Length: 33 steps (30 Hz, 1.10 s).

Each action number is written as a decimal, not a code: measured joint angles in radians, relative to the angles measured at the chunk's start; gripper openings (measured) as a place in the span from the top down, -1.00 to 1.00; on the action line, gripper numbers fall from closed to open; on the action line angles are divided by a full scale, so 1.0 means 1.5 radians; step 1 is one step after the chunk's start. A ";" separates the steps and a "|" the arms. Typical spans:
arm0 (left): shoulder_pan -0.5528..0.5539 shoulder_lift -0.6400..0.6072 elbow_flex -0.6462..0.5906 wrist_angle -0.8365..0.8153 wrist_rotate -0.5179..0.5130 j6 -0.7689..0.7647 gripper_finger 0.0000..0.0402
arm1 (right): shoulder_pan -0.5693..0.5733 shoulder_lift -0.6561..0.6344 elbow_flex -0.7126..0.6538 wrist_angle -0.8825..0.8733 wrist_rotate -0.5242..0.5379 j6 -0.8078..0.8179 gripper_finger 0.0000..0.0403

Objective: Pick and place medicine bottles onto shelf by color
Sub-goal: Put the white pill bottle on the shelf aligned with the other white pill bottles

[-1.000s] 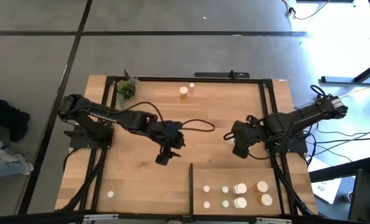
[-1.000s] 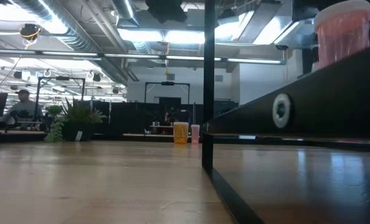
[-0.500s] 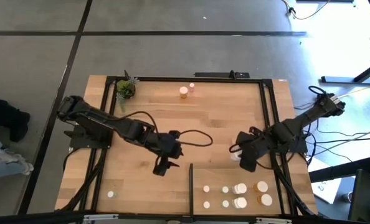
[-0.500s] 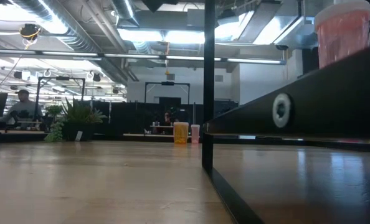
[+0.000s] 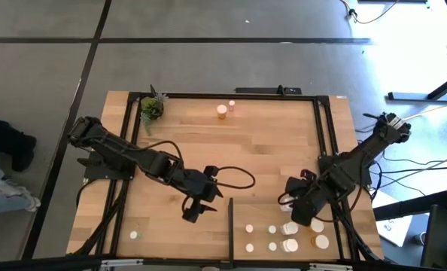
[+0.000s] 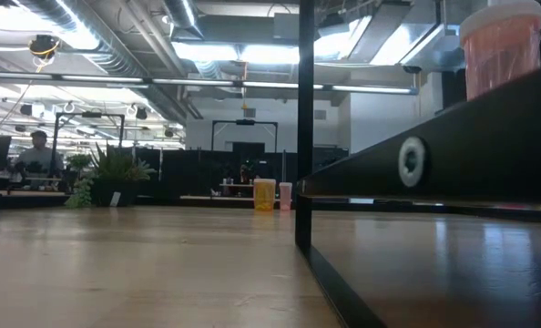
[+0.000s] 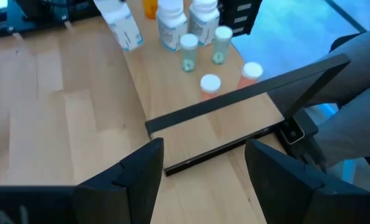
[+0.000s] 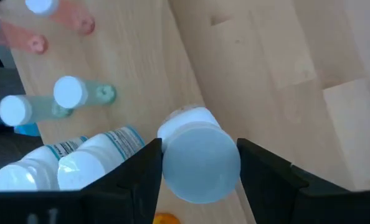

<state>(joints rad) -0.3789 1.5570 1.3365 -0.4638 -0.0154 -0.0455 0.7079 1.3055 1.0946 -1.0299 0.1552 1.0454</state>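
While right gripper [image 8: 197,163] grips bottle [image 8: 197,152], label unreadable

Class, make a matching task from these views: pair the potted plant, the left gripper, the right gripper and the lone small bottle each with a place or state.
Things:
1. potted plant
2. left gripper
3. right gripper
4. lone small bottle

Places or states:
A. jaws closed on a white-capped bottle, over the shelf
B. alone on the table, on the left arm's side of the strip
C. jaws open, empty, beside the black strip
D. in a table corner, far from the shelf

Pairs: 1-D, 2-C, 3-A, 4-B
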 joint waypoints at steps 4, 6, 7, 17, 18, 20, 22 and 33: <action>-0.003 0.000 0.000 0.011 0.000 0.000 -0.09 | 0.015 0.021 0.000 0.024 0.000 0.004 0.04; -0.003 0.000 0.000 0.011 0.000 -0.006 -0.09 | 0.021 0.029 -0.001 0.034 0.000 0.004 0.04; -0.003 0.000 0.000 0.011 0.000 -0.012 -0.09 | 0.023 0.033 0.000 0.039 0.000 0.004 0.04; -0.003 0.000 0.000 0.011 0.000 -0.020 -0.09 | 0.025 0.072 -0.001 0.041 0.000 0.001 0.04; -0.003 0.000 0.000 0.011 0.000 -0.020 -0.09 | 0.025 0.074 -0.001 0.041 0.000 0.001 0.04; -0.003 0.000 0.000 0.011 0.000 -0.020 -0.09 | 0.025 0.076 -0.001 0.041 0.000 -0.001 0.04; -0.003 0.000 0.000 0.011 0.001 -0.020 -0.09 | 0.025 0.076 -0.001 0.041 0.000 -0.007 0.03; -0.011 0.000 0.000 0.011 0.001 -0.020 -0.09 | 0.025 0.076 -0.001 0.046 0.000 -0.018 0.02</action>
<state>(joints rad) -0.3955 1.5570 1.3365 -0.4480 -0.0139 -0.0761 0.7448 1.4193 1.0939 -0.9612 0.1551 1.0178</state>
